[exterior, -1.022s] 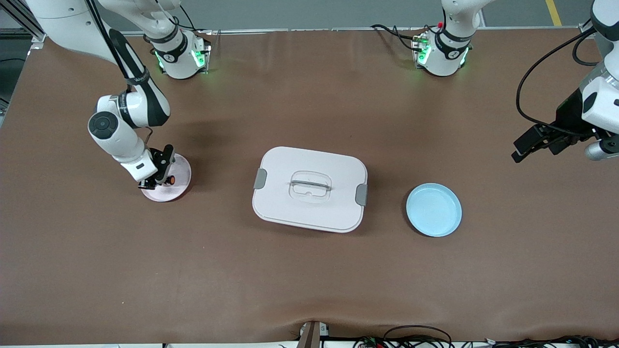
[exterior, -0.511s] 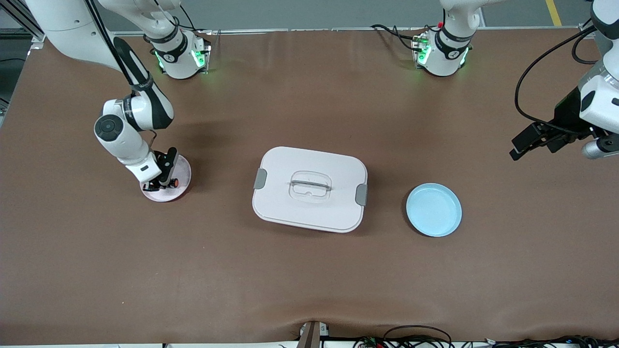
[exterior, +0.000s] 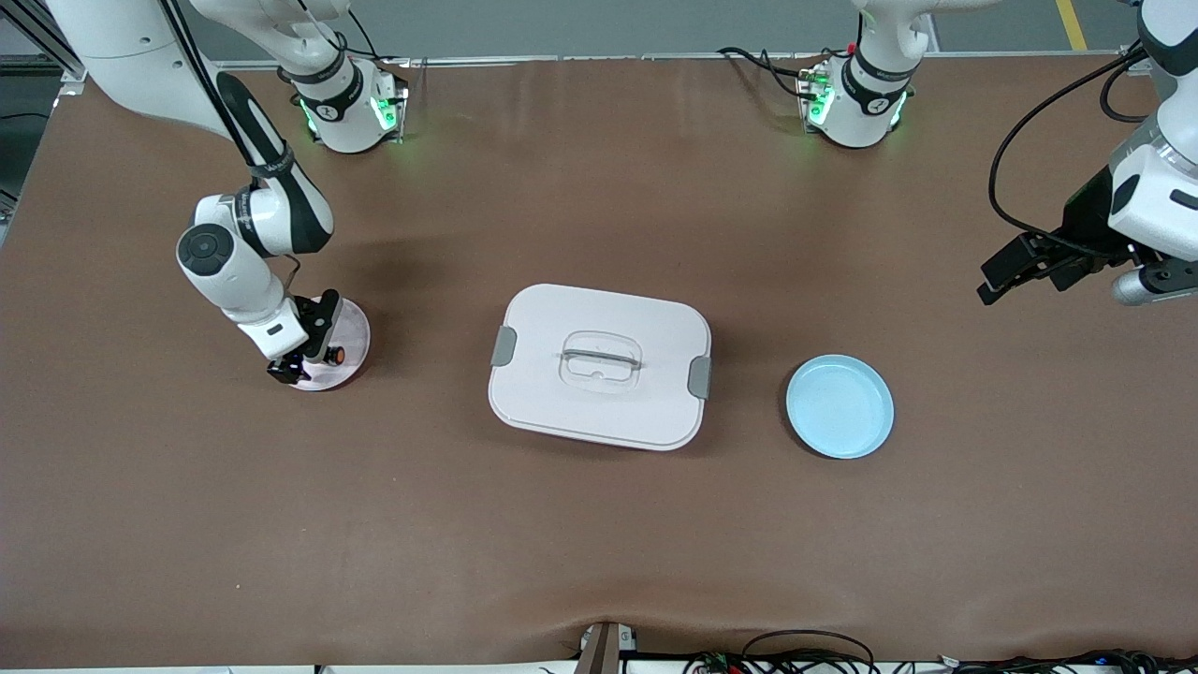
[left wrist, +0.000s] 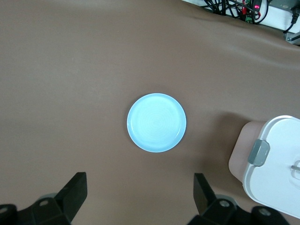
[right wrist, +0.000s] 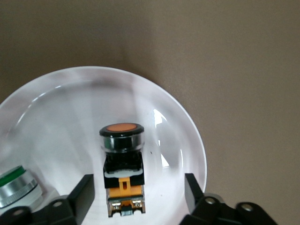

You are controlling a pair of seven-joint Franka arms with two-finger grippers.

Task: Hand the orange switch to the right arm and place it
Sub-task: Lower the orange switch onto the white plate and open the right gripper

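The orange switch, black-bodied with an orange round end, lies on the pale pink plate toward the right arm's end of the table. My right gripper stands open low over that plate. Its fingers are on either side of the switch, clear of its body. My left gripper hangs open and empty over bare table at the left arm's end.
A white lidded box with grey latches sits mid-table. A light blue plate lies beside it toward the left arm's end. A silver part with a green end shares the pink plate.
My right gripper has opened and let go of the orange switch, which now rests on the pink plate. The left arm has drifted slightly.
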